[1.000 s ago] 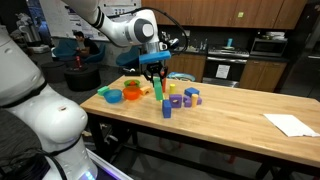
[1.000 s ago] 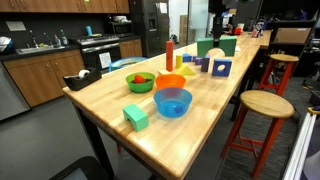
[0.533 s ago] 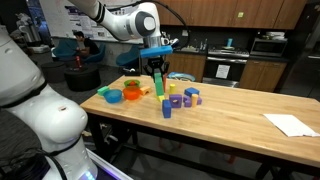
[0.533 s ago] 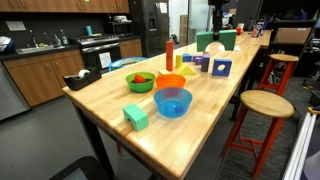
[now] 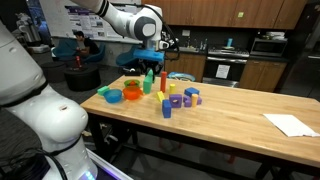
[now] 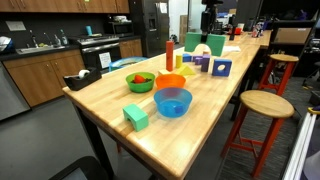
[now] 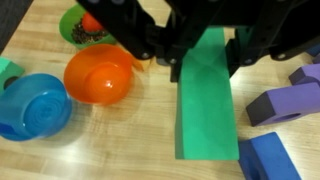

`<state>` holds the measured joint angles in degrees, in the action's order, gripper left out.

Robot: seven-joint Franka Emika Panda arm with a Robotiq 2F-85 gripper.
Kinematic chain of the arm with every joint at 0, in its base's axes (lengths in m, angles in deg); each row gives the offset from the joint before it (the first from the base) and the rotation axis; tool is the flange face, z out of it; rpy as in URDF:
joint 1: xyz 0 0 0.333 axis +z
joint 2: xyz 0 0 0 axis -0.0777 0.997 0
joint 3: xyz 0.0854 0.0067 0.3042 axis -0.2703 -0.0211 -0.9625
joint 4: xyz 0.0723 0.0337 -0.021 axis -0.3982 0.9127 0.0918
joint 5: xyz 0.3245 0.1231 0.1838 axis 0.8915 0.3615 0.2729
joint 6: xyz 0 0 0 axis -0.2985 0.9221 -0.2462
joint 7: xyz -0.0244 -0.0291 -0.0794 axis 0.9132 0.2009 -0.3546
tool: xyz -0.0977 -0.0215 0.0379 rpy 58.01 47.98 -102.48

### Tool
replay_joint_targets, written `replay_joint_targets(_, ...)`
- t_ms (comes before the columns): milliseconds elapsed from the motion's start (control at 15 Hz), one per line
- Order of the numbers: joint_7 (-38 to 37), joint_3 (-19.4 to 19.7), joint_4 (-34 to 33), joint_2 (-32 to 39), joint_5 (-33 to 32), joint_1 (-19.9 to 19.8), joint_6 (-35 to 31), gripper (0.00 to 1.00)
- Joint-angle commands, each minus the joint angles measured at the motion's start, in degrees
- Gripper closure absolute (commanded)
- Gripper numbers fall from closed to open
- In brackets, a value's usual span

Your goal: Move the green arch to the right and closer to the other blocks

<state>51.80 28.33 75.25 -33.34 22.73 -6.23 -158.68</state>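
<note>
The small light-green arch [image 6: 135, 116] sits on the wooden table near its front corner, beside the blue bowl [image 6: 172, 101]. It also shows in the wrist view [image 7: 7, 70] at the left edge. My gripper [image 5: 149, 72] is far from it and shut on a larger dark green block [image 7: 207, 115], held upright between the bowls and the other blocks. In an exterior view that block [image 6: 192, 42] hangs under the gripper [image 6: 206, 32]. The other blocks are the yellow [image 5: 174, 101], purple [image 7: 285, 100] and blue [image 6: 222, 67] ones and a red cylinder [image 6: 169, 53].
An orange bowl [image 6: 170, 82] and a green bowl with fruit [image 6: 140, 80] stand beside the blue bowl. A white paper [image 5: 290, 124] lies at the table's far end. A wooden stool [image 6: 266, 102] stands beside the table. A tape dispenser [image 6: 78, 80] sits near the edge.
My gripper has carried the dark green block leftward in both exterior views, away from the block cluster and towards the bowls. The light-green arch has not moved.
</note>
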Motion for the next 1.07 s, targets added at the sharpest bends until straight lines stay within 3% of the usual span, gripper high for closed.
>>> replay_joint_targets(0, -4.79, 0.62, 1.88, 0.14, 7.92, 0.73, -5.15, 0.84)
replay_joint_targets(200, -8.28, 0.57, 4.74, -1.14, 12.87, 0.15, -11.06, 0.84)
replay_joint_targets(467, -12.22, 1.15, 6.61, -1.61, 14.89, -0.72, -16.54, 0.84)
replay_joint_targets(1000, -14.91, 4.38, 7.31, -1.5, 14.76, -2.92, -18.65, 0.84)
